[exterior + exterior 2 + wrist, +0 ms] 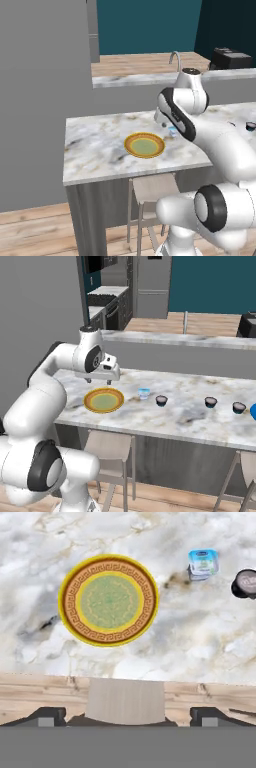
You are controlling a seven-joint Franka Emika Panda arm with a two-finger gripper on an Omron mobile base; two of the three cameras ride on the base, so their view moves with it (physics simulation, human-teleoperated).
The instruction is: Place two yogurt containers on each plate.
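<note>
While the gripper (103, 377) hangs spread wide and empty above the orange-rimmed plate (103, 400), the pale blue yogurt cup (144, 393) sits on the counter (190, 416) just off to its right, the dark cups further right.

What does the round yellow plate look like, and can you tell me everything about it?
The orange-yellow plate is round and flat, with a bright yellow edge, a brown-orange band carrying a square key pattern, and a speckled green centre. It looks glazed, like ceramic. It lies flat on the marble counter, near the front edge above a stool. Nothing sits on it. The pale blue yogurt cup stands apart from it, not touching.
</note>
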